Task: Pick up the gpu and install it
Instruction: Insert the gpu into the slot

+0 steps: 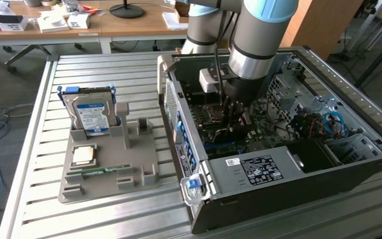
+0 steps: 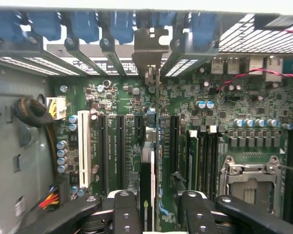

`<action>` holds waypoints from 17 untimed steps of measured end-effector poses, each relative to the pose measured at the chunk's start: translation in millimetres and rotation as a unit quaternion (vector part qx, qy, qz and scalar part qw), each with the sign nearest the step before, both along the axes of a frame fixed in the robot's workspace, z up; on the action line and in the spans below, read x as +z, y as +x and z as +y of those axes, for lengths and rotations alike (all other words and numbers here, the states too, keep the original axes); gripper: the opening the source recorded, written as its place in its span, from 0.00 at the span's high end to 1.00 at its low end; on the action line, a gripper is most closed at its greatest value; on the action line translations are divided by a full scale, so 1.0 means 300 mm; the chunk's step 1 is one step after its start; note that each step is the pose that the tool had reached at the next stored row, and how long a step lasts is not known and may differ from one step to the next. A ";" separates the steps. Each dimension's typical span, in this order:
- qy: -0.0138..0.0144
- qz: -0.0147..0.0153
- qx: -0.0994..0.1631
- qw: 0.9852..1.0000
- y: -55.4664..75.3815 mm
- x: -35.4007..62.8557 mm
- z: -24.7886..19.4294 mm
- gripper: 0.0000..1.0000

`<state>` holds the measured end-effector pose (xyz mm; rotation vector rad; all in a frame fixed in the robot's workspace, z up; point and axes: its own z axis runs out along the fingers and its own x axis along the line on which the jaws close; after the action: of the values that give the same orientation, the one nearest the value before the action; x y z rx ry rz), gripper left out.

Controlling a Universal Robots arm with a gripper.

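Note:
My gripper reaches down inside the open computer case, over the green motherboard. In the wrist view the gpu shows very slim, edge-on, between my two black fingers, and my gripper is open around it. Its metal bracket stands at the case's rear slot openings, among the blue latches. The card's edge runs in line with a long black expansion slot on the board. Whether it touches the slot is hidden.
A grey parts fixture on the exterior view's left holds the blue-labelled hard drive, a CPU and a green memory stick. Inside the case are the power supply, the CPU socket and cable bundles.

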<state>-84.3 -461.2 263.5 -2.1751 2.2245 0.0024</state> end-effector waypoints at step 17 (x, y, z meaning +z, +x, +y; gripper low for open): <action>0.000 0.000 0.000 1.000 0.001 0.187 0.000 0.61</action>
<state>-84.1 -461.2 319.7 -2.1752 2.2245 0.0023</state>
